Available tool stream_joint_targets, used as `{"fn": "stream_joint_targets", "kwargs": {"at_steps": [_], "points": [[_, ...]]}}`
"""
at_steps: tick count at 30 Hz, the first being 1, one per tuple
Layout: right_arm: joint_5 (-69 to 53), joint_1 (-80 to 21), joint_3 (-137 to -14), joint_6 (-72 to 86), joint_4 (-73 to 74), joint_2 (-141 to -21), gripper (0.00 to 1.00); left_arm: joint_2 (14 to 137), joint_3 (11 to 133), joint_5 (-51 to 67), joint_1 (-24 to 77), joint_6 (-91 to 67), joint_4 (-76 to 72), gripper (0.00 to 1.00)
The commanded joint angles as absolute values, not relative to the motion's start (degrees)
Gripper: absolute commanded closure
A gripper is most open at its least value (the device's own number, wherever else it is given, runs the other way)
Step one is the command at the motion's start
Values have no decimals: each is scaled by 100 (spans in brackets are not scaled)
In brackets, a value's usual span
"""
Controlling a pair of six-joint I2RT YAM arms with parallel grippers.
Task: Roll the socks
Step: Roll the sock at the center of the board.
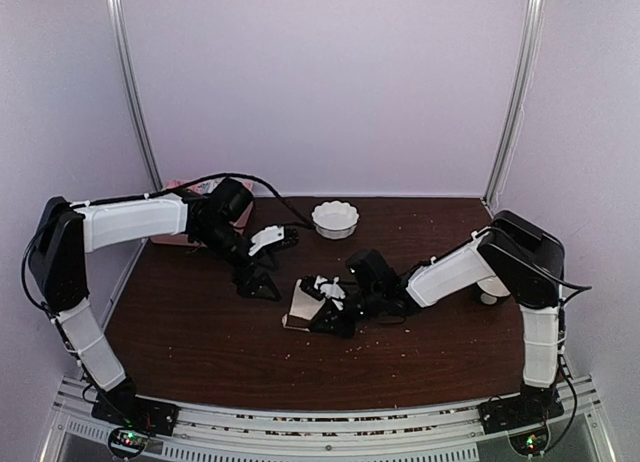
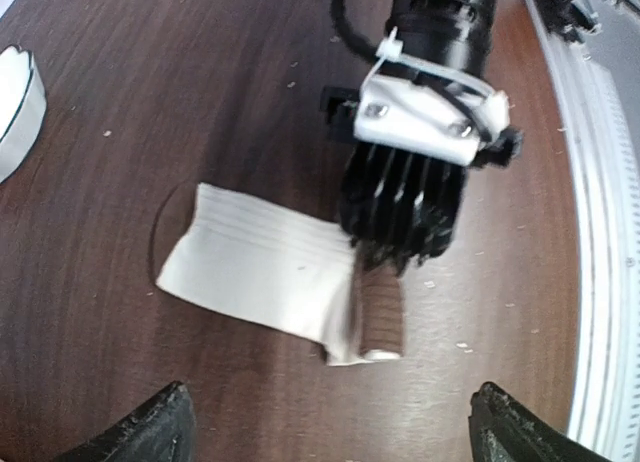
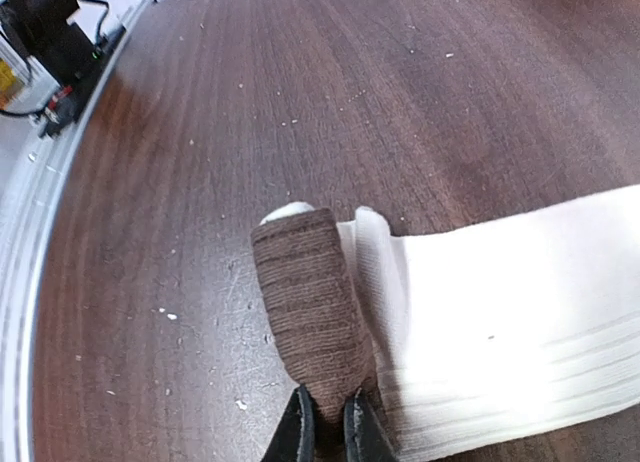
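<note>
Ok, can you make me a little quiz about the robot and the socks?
1. True or false: the left fingers are wide open and hold nothing.
2. What do the right fingers pinch? A) a spoon B) the brown fabric C) a ball
3. Fill the gap: the cream sock lies flat on the ____.

Key: 1 true; 2 B; 3 table.
</note>
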State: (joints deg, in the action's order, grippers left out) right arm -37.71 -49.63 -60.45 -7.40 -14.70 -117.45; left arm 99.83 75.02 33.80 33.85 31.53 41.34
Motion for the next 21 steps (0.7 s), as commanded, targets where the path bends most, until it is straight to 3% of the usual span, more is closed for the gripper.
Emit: {"fn": "stream_joint_targets", "kwargs": {"at_steps": [1,6,10,21], "points": [[-4553,-4714,-5974,139,-475,-12274,100,10991,8053,2697,3382,3692,4343,2],[-5052,-4428,-6215,663,-220,-12493,100,10067,6804,2493,3840,4434,3070,2],[-5045,-4301,-6511,667,348,-12654,100,10595,7379,2487,4162,4721,3884,3],[-4792,-4281,-6812,1022,840,-12712,100,11411,8160,2802,4237,4433,4315,53]]}}
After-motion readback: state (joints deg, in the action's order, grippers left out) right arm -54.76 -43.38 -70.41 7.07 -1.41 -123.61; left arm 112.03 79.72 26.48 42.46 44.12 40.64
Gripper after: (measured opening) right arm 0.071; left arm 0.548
